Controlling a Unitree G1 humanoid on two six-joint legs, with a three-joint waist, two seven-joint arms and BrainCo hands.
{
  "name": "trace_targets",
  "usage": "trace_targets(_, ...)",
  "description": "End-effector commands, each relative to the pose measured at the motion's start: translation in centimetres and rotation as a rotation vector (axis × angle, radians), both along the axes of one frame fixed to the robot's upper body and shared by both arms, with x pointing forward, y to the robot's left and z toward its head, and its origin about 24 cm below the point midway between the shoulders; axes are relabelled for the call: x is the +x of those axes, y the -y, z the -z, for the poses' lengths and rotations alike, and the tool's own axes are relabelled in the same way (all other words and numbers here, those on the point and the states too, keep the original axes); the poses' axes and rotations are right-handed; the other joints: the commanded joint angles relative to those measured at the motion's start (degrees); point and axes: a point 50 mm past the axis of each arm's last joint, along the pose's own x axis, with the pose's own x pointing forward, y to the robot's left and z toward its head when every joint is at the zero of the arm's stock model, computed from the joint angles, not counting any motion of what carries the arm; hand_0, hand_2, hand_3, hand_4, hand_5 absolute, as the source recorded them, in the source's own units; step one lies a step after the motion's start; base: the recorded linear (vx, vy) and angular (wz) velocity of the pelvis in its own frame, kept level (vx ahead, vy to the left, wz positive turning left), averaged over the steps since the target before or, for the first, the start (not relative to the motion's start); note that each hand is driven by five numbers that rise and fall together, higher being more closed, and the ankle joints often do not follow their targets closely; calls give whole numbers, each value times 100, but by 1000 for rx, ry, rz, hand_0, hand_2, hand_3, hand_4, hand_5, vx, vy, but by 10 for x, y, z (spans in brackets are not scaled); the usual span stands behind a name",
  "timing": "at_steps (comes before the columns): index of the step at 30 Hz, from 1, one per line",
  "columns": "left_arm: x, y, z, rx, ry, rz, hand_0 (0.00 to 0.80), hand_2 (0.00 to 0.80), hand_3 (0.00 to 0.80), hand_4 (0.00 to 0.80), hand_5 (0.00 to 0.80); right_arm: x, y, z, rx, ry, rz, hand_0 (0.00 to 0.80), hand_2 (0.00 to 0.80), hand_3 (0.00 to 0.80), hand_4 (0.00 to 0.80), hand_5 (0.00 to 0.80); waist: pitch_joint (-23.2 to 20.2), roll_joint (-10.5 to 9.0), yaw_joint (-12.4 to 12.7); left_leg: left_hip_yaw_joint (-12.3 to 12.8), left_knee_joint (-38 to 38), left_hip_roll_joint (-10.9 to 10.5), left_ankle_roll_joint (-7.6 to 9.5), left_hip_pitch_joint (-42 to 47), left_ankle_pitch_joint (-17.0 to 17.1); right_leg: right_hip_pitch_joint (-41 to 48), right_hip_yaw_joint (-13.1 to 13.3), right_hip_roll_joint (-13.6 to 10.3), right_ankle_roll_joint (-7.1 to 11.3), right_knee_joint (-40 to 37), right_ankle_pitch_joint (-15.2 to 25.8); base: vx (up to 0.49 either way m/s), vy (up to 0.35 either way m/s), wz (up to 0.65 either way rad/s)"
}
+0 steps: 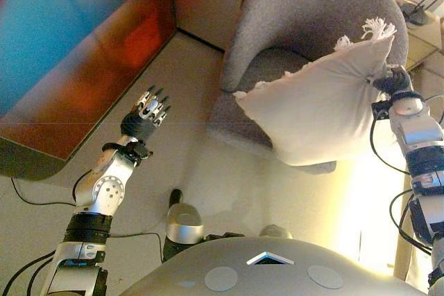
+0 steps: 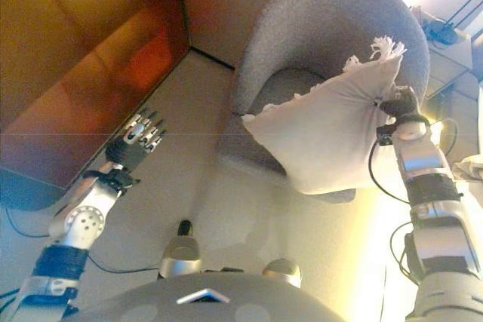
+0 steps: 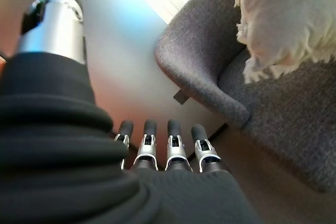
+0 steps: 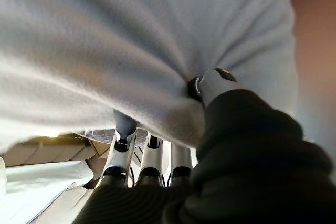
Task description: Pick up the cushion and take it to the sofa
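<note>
A cream cushion (image 1: 316, 105) with fringed corners hangs in the air in front of a grey armchair (image 1: 305, 12). My right hand (image 1: 393, 81) is shut on the cushion's right edge; in the right wrist view its thumb and fingers (image 4: 126, 129) pinch the bunched cloth (image 4: 131, 35). My left hand (image 1: 147, 114) is open and empty over the floor to the left, well apart from the cushion. The left wrist view shows its straight fingers (image 3: 173, 140) and the cushion's fringe (image 3: 278, 19) above the chair seat (image 3: 273, 108). The armchair is the sofa.
A glossy dark cabinet (image 1: 76, 53) stands along the left. A side table (image 1: 423, 25) with dark objects stands at the far right behind the armchair. Beige floor (image 1: 187, 102) lies between cabinet and chair.
</note>
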Motion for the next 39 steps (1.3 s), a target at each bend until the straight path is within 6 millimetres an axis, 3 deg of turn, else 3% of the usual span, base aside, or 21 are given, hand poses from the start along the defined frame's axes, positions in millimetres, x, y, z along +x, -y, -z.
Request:
trace_targets(1, 7, 14, -8, -20, 62, 77, 0, 0, 0, 0, 0, 24, 16, -107, -178, 281, 11, 800, 800, 800, 800, 800, -464, 83, 118, 39, 441, -85, 153, 75, -684, -666, 157, -291, 301, 193, 670, -13, 112, 9)
trace_targets(7, 8, 22, -5, -30, 43, 118, 0, 0, 0, 0, 0, 22, 30, -118, -162, 279, 77, 800, 800, 800, 800, 800, -400, 291, 154, -178, 503, -355, 401, -3, -704, -904, 581, -267, 301, 1381, 622, 32, 192, 13)
trace_targets(9, 6, 22, -4, -29, 38, 111, 0, 0, 0, 0, 0, 23, 30, -118, -164, 269, 77, 800, 800, 800, 800, 800, -379, 295, 114, -185, 457, -423, 449, 83, -716, -1003, 713, -31, 281, 1466, 449, 139, 91, 1)
trace_targets(14, 4, 22, -2, 27, 54, 112, 0, 0, 0, 0, 0, 26, 30, -116, -147, 276, 88, 800, 800, 800, 800, 800, -254, 25, -61, -202, 457, -596, 389, 423, -1033, -1171, 458, 465, 180, 213, 76, 242, -91, 4)
trace_targets(18, 4, 23, 0, 44, 66, 119, 0, 0, 0, 0, 0, 25, 34, -116, -141, 273, 95, 800, 800, 800, 800, 800, -165, 2, -368, -437, 458, -662, 482, 752, -1336, -1587, 923, 873, 164, -557, 173, 332, -103, 37)
trace_targets(23, 4, 22, -2, 53, 75, 112, 0, 0, 0, 0, 0, 25, 31, -113, -133, 270, 94, 800, 800, 800, 800, 800, -149, 10, -472, -604, 560, -575, 516, 990, -1517, -1633, 1015, 1031, 106, -490, 112, 292, -137, 42)
trace_targets(26, 1, 20, -3, 28, 70, 75, 0, 0, 0, 0, 0, 31, 22, -121, -149, 274, 60, 800, 800, 800, 800, 800, -238, 88, -496, -482, 756, -218, 299, 1134, -1258, -1482, 878, 1140, -36, -274, -365, 252, -106, -22)
trace_targets(29, 1, 17, -4, 2, 69, 33, 0, 0, 0, 0, 0, 36, 12, -126, -162, 277, 31, 800, 800, 800, 800, 800, -289, 190, -551, -455, 1330, 162, -31, 1117, -563, -1393, 904, 1309, -291, -44, -721, 223, -86, -8)
trace_targets(31, 0, 17, -6, -19, 90, 7, 0, 0, 0, 0, 0, 37, 9, -129, -167, 292, 20, 800, 800, 800, 800, 800, -272, 199, -576, -440, 2092, 306, -165, 993, -104, -1316, 845, 1368, -522, 55, -892, 163, -126, -24)
trace_targets(33, -2, 17, -6, -45, 104, -16, 0, 0, 0, 0, 0, 37, 7, -129, -174, 307, 4, 800, 800, 800, 800, 800, -209, 163, -588, -409, 3046, 352, -228, 686, 251, -1210, 769, 1392, -767, 165, -1045, 156, -173, -12)
trace_targets(35, -2, 20, -6, -54, 111, -21, 0, 0, 0, 0, 0, 36, 6, -128, -189, 307, -9, 800, 800, 800, 800, 800, -163, 130, -593, -345, 3642, 398, -217, 330, 313, -1107, 668, 1405, -912, 235, -1147, 179, -138, 0)
trace_targets(37, -2, 23, -3, -70, 102, -14, 0, 0, 0, 0, 0, 34, 8, -128, -198, 298, -11, 800, 800, 800, 800, 800, -174, 146, -584, -217, 3504, 511, -208, 193, 330, -987, 530, 1435, -943, 252, -1241, 193, -15, 5)
trace_targets(39, 1, 26, -3, -72, 99, 6, 0, 0, 0, 0, 0, 33, 11, -129, -212, 286, -2, 800, 800, 800, 800, 800, -187, 221, -514, -151, 2767, 591, -194, 119, 379, -840, 372, 1461, -884, 247, -1362, 205, 78, 12)
